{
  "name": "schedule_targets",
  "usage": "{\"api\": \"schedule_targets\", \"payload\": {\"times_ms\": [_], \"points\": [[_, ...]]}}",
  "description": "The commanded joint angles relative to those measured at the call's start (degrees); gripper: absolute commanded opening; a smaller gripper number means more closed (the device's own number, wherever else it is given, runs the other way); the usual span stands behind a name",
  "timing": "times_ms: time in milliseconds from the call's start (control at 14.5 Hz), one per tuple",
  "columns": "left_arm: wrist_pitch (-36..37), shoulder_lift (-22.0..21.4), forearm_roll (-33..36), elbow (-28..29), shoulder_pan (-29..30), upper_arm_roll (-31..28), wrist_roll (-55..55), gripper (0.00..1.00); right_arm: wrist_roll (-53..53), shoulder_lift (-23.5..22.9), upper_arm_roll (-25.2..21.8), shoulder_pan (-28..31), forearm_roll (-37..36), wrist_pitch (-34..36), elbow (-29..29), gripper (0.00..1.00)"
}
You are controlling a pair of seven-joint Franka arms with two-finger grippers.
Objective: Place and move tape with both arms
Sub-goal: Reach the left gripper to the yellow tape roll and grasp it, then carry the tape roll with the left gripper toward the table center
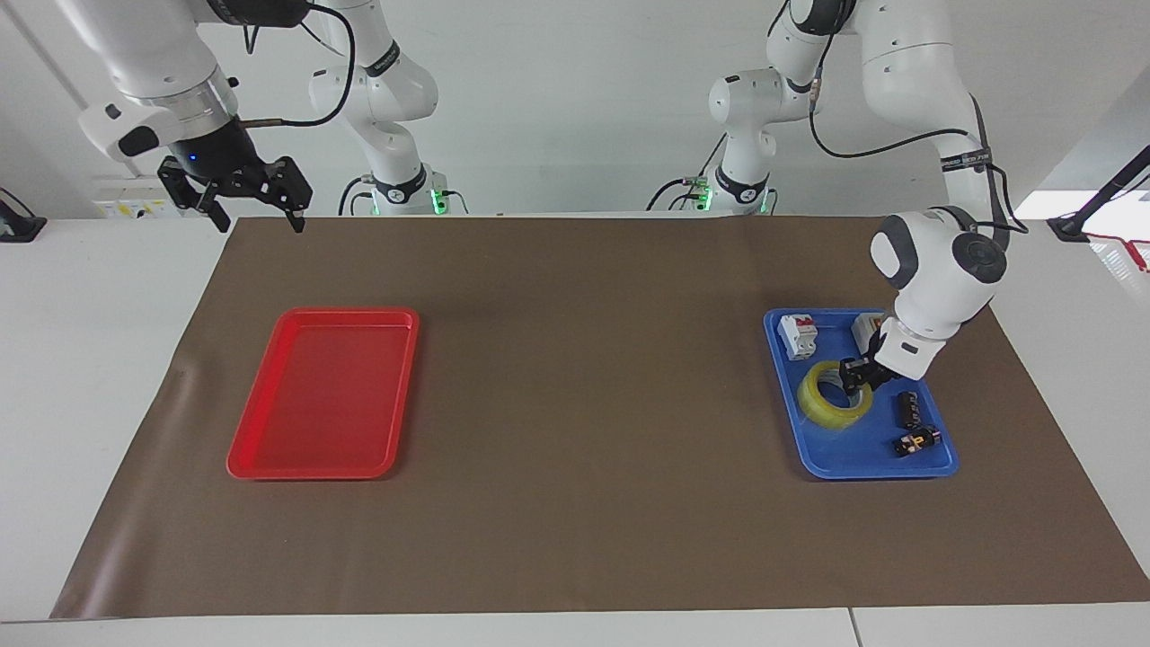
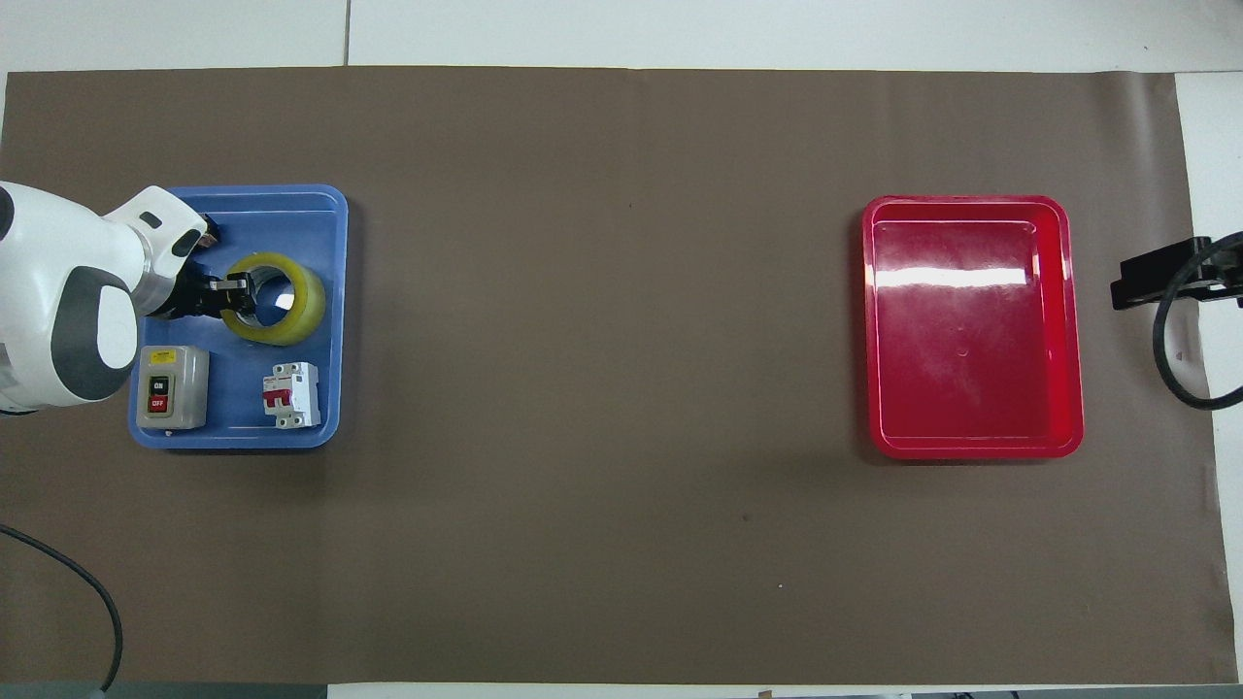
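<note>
The yellow tape roll (image 1: 828, 406) lies flat in the blue tray (image 1: 844, 463) at the left arm's end of the table. My left gripper (image 1: 854, 378) is down at the roll, on the rim that faces the table's end. Its fingers are apart, one inside the ring and one outside the wall. In the overhead view the left gripper (image 2: 234, 295) meets the tape (image 2: 293, 313) in the blue tray (image 2: 291, 206) the same way. My right gripper (image 1: 259, 221) hangs open and empty above the table's end beyond the red tray, and the right arm waits.
The blue tray also holds a white circuit breaker (image 2: 290, 395), a grey ON/OFF switch box (image 2: 171, 386) and small black parts (image 1: 909, 409). An empty red tray (image 1: 323, 395) lies at the right arm's end. A brown mat (image 1: 584, 404) covers the table.
</note>
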State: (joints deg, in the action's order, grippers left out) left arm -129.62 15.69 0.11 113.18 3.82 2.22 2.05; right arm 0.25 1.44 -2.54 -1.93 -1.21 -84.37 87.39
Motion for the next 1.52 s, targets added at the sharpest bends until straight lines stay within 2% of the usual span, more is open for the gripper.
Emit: {"api": "schedule_targets", "payload": {"times_ms": [0, 207, 345, 414, 621, 897, 1034, 1241, 1310, 1379, 1448], "points": [[11.18, 1.44, 1.21, -10.39, -2.22, -0.29, 3.74, 0.00, -0.78, 0.58, 0.26, 0.43, 0.77, 0.35, 0.59, 1.00], [24.21, 4.51, 0.68, -23.76, -8.11, -0.29, 11.80, 0.00, -0.78, 0.58, 0.26, 0.43, 0.77, 0.35, 0.59, 1.00], [27.84, 5.66, 0.50, -27.13, -15.03, -0.29, 21.19, 0.00, -0.78, 0.58, 0.26, 0.43, 0.77, 0.35, 0.59, 1.00], [26.89, 5.67, 0.33, -27.05, -19.42, -0.29, 27.42, 0.00, -0.78, 0.58, 0.26, 0.43, 0.77, 0.35, 0.59, 1.00], [23.46, 6.19, -1.94, -26.79, -29.10, -0.20, 36.60, 0.00, -0.78, 0.58, 0.26, 0.43, 0.77, 0.35, 0.59, 1.00], [14.69, 12.77, -2.84, -26.79, -38.34, -0.37, 46.54, 0.00, -0.78, 0.58, 0.26, 0.43, 0.77, 0.35, 0.59, 1.00], [11.51, 13.93, -2.75, -24.26, -38.71, -0.29, 46.73, 0.00, -0.78, 0.58, 0.26, 0.43, 0.77, 0.35, 0.59, 1.00], [7.20, 12.70, -2.75, -18.98, -39.41, -0.37, 46.82, 0.00, -0.78, 0.58, 0.26, 0.43, 0.77, 0.35, 0.59, 1.00], [7.89, 12.61, -2.75, -19.40, -39.33, -0.37, 46.82, 0.00, -0.78, 0.58, 0.26, 0.43, 0.77, 0.35, 0.68, 1.00], [8.59, 12.61, -2.75, -20.10, -39.15, -0.46, 46.91, 0.59, -0.78, 0.58, 0.26, 0.43, 0.77, 0.35, 0.68, 1.00], [10.25, 12.52, -2.66, -21.33, -39.15, -0.98, 46.91, 1.00, -0.78, 0.58, 0.26, 0.43, 0.77, 0.35, 0.59, 1.00]]}}
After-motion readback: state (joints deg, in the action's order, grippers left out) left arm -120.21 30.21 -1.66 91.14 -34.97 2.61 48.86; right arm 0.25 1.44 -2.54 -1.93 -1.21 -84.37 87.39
